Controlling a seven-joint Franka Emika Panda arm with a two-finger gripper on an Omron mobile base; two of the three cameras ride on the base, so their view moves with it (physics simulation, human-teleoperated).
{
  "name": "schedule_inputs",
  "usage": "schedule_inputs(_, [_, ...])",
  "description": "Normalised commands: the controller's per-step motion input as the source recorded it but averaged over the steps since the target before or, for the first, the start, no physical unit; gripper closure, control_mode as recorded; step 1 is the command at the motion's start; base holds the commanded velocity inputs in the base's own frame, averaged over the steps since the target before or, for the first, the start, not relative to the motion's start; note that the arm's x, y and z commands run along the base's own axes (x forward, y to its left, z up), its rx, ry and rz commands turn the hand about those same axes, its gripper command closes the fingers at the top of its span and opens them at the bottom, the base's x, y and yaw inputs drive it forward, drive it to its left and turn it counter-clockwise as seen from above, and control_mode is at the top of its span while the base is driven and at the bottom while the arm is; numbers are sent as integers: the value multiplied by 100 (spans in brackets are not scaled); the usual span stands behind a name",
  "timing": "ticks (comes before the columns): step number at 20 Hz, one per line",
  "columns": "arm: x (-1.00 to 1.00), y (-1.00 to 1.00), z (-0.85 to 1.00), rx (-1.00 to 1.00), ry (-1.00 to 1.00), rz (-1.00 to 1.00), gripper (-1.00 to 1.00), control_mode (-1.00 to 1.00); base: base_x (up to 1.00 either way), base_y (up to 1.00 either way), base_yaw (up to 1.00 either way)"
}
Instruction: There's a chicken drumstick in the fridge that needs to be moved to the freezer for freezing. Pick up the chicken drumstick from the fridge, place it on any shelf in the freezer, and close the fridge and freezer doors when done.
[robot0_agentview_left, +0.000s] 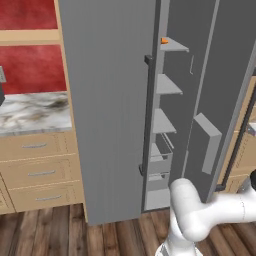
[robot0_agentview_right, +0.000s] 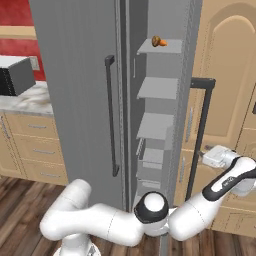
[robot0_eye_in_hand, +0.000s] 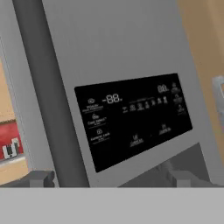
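Chicken drumstick (robot0_agentview_right: 159, 41), orange-brown, lies on the top shelf (robot0_agentview_right: 161, 47) of the freezer (robot0_agentview_right: 157, 115), and from the left base view we see it as a small orange spot at the left end of that shelf's visible part (robot0_agentview_left: 164, 41). Below it we count more short pale grey shelves, then low drawers near the floor.

The freezer door (robot0_eye_in_hand: 131, 65) stands open, swung out to the right, and its black dispenser panel (robot0_eye_in_hand: 133, 120) with pale symbols faces the hand camera close up. The gripper (robot0_agentview_right: 216, 156) sits beside the dark vertical handle (robot0_agentview_right: 199, 135) of that door in the right base view; in the hand view its two dark fingertips (robot0_eye_in_hand: 41, 178) stand wide apart with nothing between them.

The fridge door (robot0_agentview_right: 82, 95) looks closed, a broad flat grey face with its own long handle (robot0_agentview_right: 111, 115).

Around the unit we see a marbled counter (robot0_agentview_left: 32, 112) over light wood drawers (robot0_agentview_left: 40, 172), a red wall (robot0_agentview_left: 30, 65) behind it, a tall light wood cabinet (robot0_agentview_right: 227, 75) on the right, and a dark wood plank floor (robot0_agentview_left: 50, 230).
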Motion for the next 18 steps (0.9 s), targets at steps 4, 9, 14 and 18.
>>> schedule_inputs(4, [35, 33, -16, 0, 5, 0, -100, -100, 0, 0, 0])
schedule_inputs(9, [-20, 95, -23, 0, 1, -2, -100, -100, 0, 0, 0])
schedule_inputs(14, [-57, 100, -30, 2, -3, -11, -100, -100, 0, 0, 0])
schedule_inputs(18, [-67, 100, -28, 12, -4, -22, -100, -100, 0, 0, 0])
